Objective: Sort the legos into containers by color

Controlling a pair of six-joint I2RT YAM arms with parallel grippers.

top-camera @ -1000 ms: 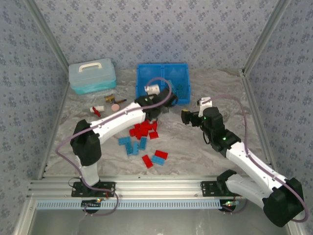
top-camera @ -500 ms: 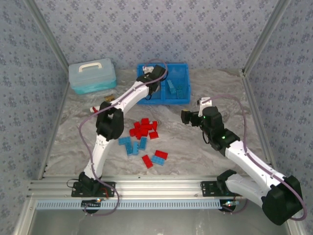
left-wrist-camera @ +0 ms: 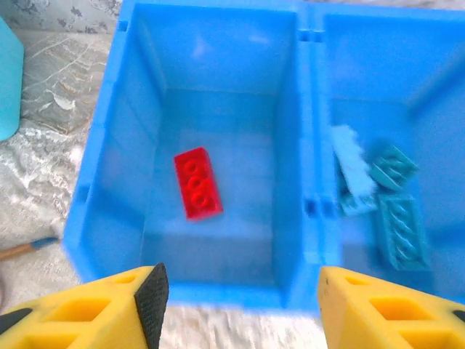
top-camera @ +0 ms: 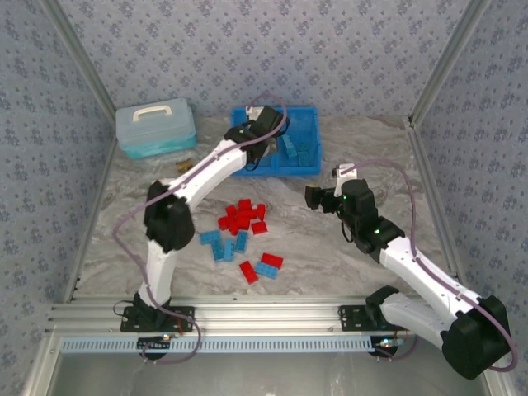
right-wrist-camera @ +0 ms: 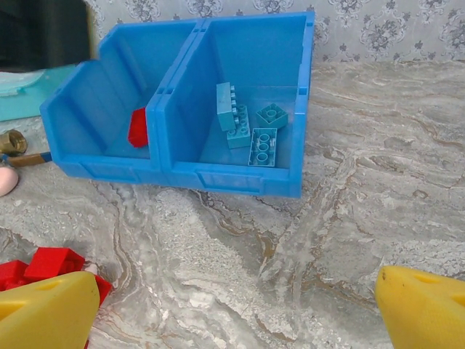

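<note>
The containers are the two compartments of one bright blue bin (top-camera: 316, 142). My left gripper (top-camera: 249, 139) hovers over the bin's near left edge. In the left wrist view this gripper (left-wrist-camera: 243, 305) is open with nothing between its yellow fingers. Below it a red lego (left-wrist-camera: 197, 183) lies alone in the left compartment, and several light blue legos (left-wrist-camera: 396, 225) lie in the right one. My right gripper (top-camera: 312, 196) stands wide open above bare table, right of the loose pile. Loose red legos (top-camera: 242, 217) and light blue legos (top-camera: 224, 244) lie on the table's middle.
A pale teal lidded box (top-camera: 155, 125) with a white handle stands left of the bin. A small brass piece (top-camera: 183, 165) lies in front of it. Patterned walls close in the back and both sides. Three more bricks (top-camera: 262, 266) lie nearer the front rail.
The left arm has swung up to the bin's left compartment and its jaws have opened. The right arm has not moved.
</note>
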